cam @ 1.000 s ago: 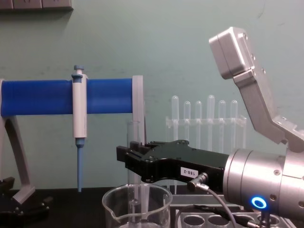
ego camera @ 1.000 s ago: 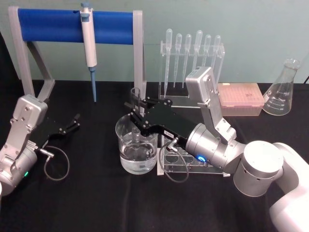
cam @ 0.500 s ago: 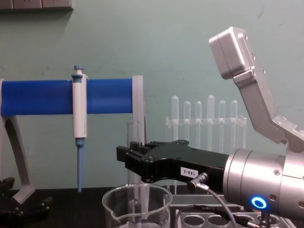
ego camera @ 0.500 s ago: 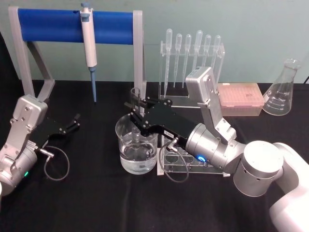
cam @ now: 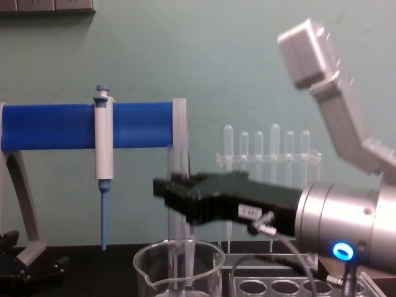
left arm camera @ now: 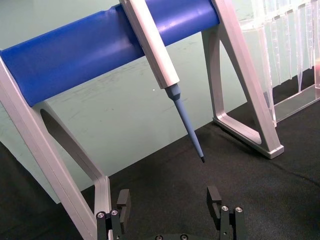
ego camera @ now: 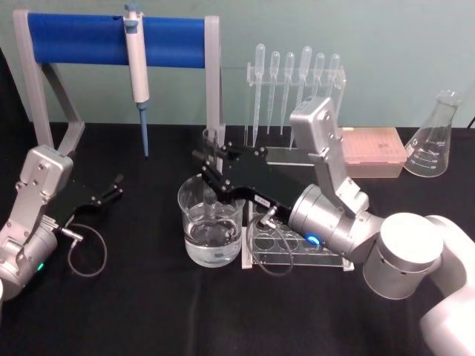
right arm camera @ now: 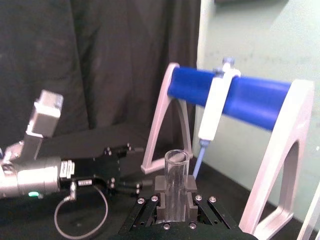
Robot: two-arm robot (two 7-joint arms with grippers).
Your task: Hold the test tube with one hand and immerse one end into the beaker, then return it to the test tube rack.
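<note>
Over the beaker sits my right gripper, jaws clamped on the test tube, which stands upright w/ its lower end down inside the beaker. Judging by that, I'm at the immersion step or just starting to lift out; the chest view is smeared around my hand, so I can't say which for sure.

Next move, as I read it: raise the tube straight up till its round bottom clears the beaker rim, then carry it to the rack w/ round holes just beside the beaker, on my right arm's side.

Head view shows liquid in the beaker and the tube's end inside the glass. Right wrist view gives what that one can't: the tube's open mouth standing proud of my pads, seated square between them.

My left gripper is parked well away from the beaker, on the side away from the rack, jaws wide and holding nothing.
</note>
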